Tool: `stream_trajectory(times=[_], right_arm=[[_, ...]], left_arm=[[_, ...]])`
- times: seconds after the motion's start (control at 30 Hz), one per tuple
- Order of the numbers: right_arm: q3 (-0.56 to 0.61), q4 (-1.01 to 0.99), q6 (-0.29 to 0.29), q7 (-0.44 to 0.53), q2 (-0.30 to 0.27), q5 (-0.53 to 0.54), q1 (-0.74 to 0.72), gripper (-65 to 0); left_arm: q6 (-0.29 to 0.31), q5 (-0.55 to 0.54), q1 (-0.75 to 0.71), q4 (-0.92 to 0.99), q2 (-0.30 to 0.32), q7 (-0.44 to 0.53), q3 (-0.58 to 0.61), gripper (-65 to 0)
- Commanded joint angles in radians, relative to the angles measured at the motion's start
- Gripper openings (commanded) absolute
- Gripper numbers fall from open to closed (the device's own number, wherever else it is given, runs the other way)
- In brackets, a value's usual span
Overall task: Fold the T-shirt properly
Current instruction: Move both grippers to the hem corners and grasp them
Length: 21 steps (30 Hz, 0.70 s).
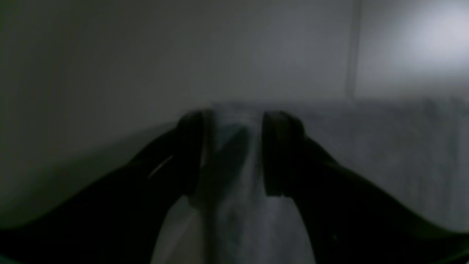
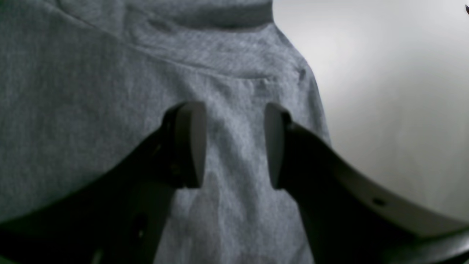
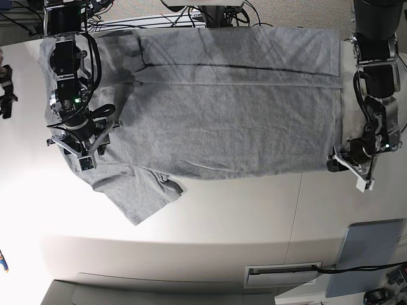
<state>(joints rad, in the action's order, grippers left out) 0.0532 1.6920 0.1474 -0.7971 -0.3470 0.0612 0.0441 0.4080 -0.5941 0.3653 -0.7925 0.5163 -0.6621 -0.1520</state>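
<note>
Our right fingers (image 2: 234,146) stand apart over grey cloth near a sleeve; our left fingers (image 1: 234,154) stand parted astride a ridge of hem, though we cannot tell if they pinch it. The T-shirt (image 3: 216,108) lies spread across the white surface (image 3: 241,216), cables (image 3: 210,11) behind.
</note>
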Motion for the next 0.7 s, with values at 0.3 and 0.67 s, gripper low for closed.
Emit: stream_trajectory(times=[0.3, 0.67], right_arm=[[-0.006, 0.014, -0.004, 0.018, -0.013, -0.002, -0.023, -39.0], [-0.006, -0.096, 0.054, 0.021, -0.013, 0.015, -0.15, -39.0]], left_arm=[[0.023, -0.049, -0.005, 0.005, -0.011, -0.1, 0.005, -47.9], [0.024, 0.016, -0.005, 0.005, -0.012, -0.072, 0.005, -65.0]])
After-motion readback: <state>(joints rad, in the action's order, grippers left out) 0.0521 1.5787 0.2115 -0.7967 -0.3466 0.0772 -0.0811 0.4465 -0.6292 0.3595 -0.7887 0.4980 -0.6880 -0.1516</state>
